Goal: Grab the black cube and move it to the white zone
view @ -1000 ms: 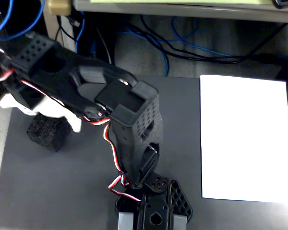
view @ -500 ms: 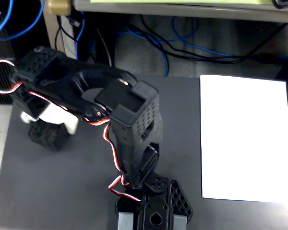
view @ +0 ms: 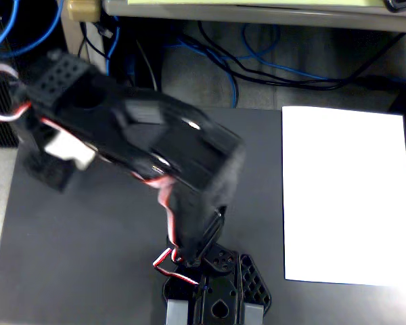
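In the fixed view, the arm's base is seen at the bottom edge of the frame, against the dark grey mat [view: 81,271]. Its perforated black parts are viewed from above. The gripper, in the upper left, merges with the dark shapes around it, so it cannot be told whether its fingers are spread or pressed together, or whether anything is pinched between them. Two pale grey pieces are seen on either side of the base's lower end, cut off by the frame edge.

The black cube cannot be made out with any certainty; it may be hidden among the black gripper parts, but the view is too dark and blurred there to say.

Red and white wires [view: 168,263] are looped just left of the base. From there the glossy black arm [view: 155,145] is stretched up and to the left across the mat, toward its gripper in the upper left.

The white zone [view: 345,196] is laid flat on the right part of the mat, apart from the gripper, its near corner to the base's right. Blue and black cables [view: 257,64] are strewn beyond the mat's far edge.
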